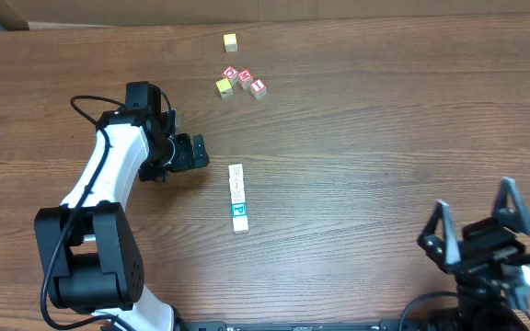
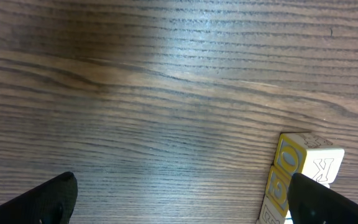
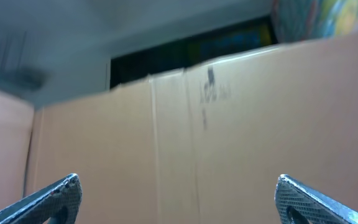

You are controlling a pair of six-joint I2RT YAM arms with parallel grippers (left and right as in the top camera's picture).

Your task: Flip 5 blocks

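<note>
The blocks [image 1: 237,197] lie in a short row at the table's middle, pale cream on top, with a blue "P" face [image 1: 239,211] near the front end. My left gripper [image 1: 197,153] stands open just left of the row's far end and holds nothing. In the left wrist view the blocks [image 2: 298,163] show yellow lettered sides beside my right fingertip [image 2: 319,200], and the left gripper [image 2: 188,200] has bare table between its fingers. My right gripper [image 1: 475,200] is open at the front right, far from the blocks. In its wrist view the right gripper [image 3: 178,190] is empty.
A loose cluster of red-and-white cubes [image 1: 245,79] and a yellow cube [image 1: 224,86] sits at the back, with another yellow cube [image 1: 231,41] beyond it. A cardboard wall [image 3: 229,124] fills the right wrist view.
</note>
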